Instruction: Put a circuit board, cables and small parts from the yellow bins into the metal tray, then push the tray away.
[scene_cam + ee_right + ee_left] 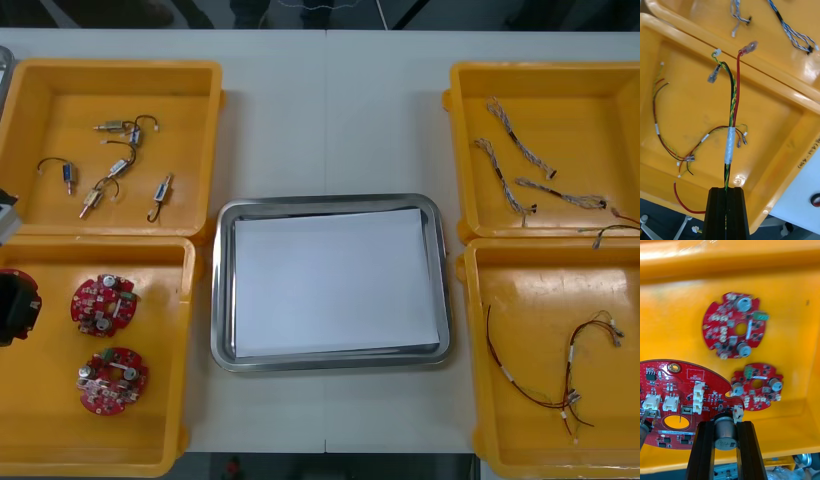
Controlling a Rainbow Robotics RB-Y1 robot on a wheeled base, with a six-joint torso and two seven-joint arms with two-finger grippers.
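The left gripper (725, 437) is closed on a round red circuit board (677, 397). Its black fingers (702, 453) are clamped either side of a grey cylinder (725, 427) that stands at the board's edge. The held board is seen above the floor of the near left yellow bin (677, 296). Two more boards (735, 326) are laid flat there, just beside each other.

The right gripper (725, 198) is pinched almost together on a red and yellow cable (730, 142). This cable is stretched out from the fingertips over the near right yellow bin (782, 123). Two more cables of the same colours (673, 150) are spread loosely on that bin's floor. Past the bin's wall, twisted blue and white cables (793, 33) are laid in the far right bin (763, 56).

In the front view, the metal tray (225, 300), white inside, is set on the light table (330, 110) between the bins. Small metal parts (115, 170) are scattered in the far left bin (40, 110).
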